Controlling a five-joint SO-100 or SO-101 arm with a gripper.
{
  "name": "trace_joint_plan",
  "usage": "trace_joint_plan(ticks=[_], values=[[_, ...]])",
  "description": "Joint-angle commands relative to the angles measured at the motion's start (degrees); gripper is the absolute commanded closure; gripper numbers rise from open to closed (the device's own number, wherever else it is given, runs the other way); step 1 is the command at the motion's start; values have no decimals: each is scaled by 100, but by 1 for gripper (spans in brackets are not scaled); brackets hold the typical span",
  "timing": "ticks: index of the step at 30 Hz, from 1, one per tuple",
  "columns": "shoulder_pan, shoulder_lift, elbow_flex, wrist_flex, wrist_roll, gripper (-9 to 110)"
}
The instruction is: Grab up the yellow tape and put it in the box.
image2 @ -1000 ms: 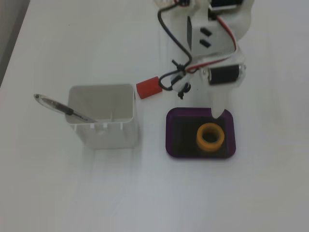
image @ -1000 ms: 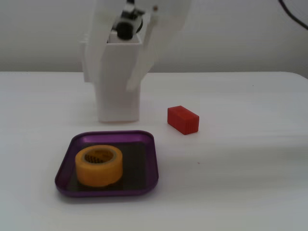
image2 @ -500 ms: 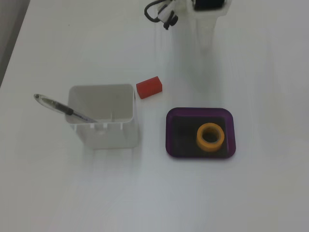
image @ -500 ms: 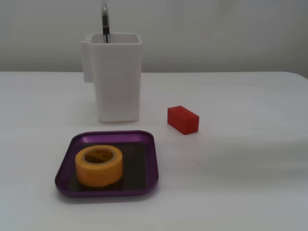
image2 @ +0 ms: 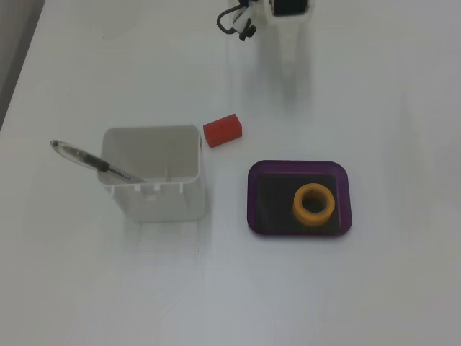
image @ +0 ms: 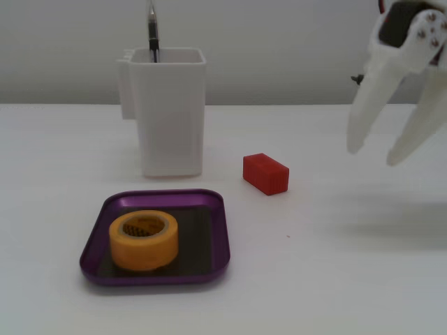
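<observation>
Inside the box (image: pixel 220 230), yellow tape (image: pixel 143 239), fingers (image: pixel 380 155) apart, empty

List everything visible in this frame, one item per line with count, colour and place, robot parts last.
yellow tape: one, yellow-orange, lying flat inside the box.
box: one, purple tray with dark bottom, front of the table.
red block: one, red, on the table to the right of container and box.
white container: one, white, upright behind the box.
pen: one, clear and black, leaning in the white container.
table: one, white.
claw: one, white, open, empty, raised at the right of this fixed view.
</observation>
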Motion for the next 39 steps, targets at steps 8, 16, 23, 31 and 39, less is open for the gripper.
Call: trace_joint_plan(ticks=[8,16,23,31,39], values=[[-26,2681,2145,-141,53,89],[-35,4860,3489,-62,62,89],[-35,4852,3656,-62,62,90],[-35,4860,3656,-62,62,103],[-35,4860,3674,-132,44,102]])
